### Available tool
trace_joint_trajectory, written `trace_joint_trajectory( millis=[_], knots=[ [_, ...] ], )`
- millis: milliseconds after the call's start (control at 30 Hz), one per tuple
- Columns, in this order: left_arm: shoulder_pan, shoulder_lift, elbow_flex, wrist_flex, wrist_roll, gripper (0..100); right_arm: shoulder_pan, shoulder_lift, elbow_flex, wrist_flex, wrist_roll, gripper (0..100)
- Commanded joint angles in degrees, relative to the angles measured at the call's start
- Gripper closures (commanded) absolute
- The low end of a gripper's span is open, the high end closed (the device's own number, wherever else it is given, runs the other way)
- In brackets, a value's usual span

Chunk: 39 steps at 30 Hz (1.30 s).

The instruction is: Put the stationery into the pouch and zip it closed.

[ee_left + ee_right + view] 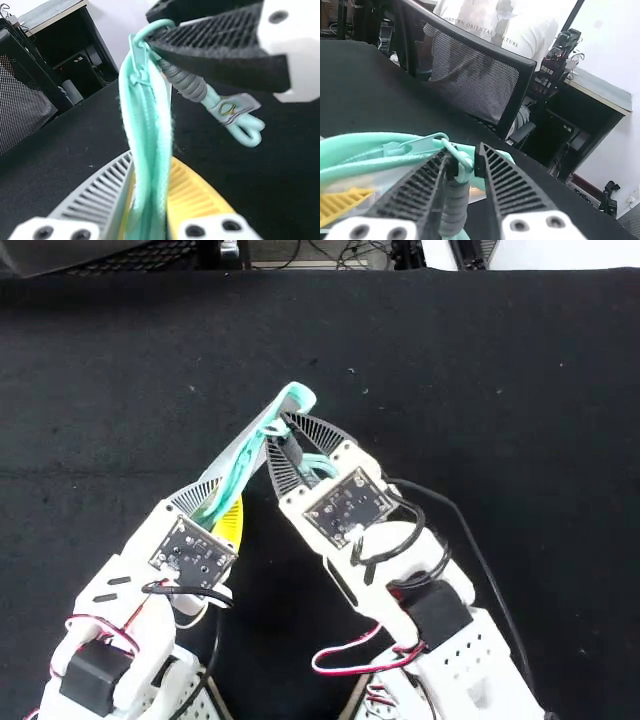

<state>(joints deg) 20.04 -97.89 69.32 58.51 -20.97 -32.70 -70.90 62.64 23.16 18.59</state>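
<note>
A mint-green pouch (250,452) is held off the black table, edge up, its zip running along the top. My left gripper (222,508) is shut on the pouch's lower end; in the left wrist view the pouch (147,145) stands between the grey finger (100,192) and the yellow one (195,197). My right gripper (290,452) sits at the pouch's upper end, shut on the zipper pull, a grey cord (454,200) with a mint loop (245,131). The right gripper (464,152) has the zip slider (395,148) just beyond its tips.
Black cloth (480,380) covers the whole table, with open room to all sides of the two arms. Past the table's edge stand a mesh office chair (470,75) and a dark desk (55,35).
</note>
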Motion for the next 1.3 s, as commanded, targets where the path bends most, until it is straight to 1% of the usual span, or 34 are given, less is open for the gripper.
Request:
trace_joint_trajectory(
  millis=[0, 67, 133, 267, 367, 467, 600, 800, 1000, 1267],
  knots=[
    [-0.31, 0.00, 0.48, 0.79, 0.44, 97, 0.44, -0.13, -3.12, -0.79, -0.44, 92.8],
    [-0.31, 0.00, 0.48, 0.79, 0.44, 97, 0.62, -1.27, -2.95, -0.79, -0.44, 93.3],
    [-0.31, 0.00, 0.48, 0.79, 0.44, 97, 0.70, -2.95, -2.68, -0.70, -0.53, 98.5],
    [-0.31, 0.00, 0.48, 0.79, 0.44, 97, 0.70, -6.81, -3.12, 2.20, -0.53, 98.7],
    [-0.31, 0.00, 0.48, 0.79, 0.44, 97, 0.88, -8.48, -2.59, 2.46, -0.62, 98.6],
    [-0.31, 0.00, 0.48, 0.88, 0.44, 97, 3.43, -8.57, -2.59, 2.46, -0.70, 98.6],
    [-0.22, 0.00, 0.48, 1.93, 0.44, 97, 7.03, -8.57, -2.59, 1.67, -5.01, 98.6],
    [-0.22, 0.00, 0.48, 1.93, 0.44, 97, 9.93, -8.57, -1.45, -1.14, -8.00, 98.6],
    [-0.22, 0.00, 0.48, 1.93, 0.44, 97, 14.95, -8.57, -1.36, -1.23, -8.26, 98.6],
    [-0.22, 0.00, 0.48, 2.02, 0.44, 97, 18.64, -6.46, 0.04, -3.34, -7.91, 98.6]
  ],
)
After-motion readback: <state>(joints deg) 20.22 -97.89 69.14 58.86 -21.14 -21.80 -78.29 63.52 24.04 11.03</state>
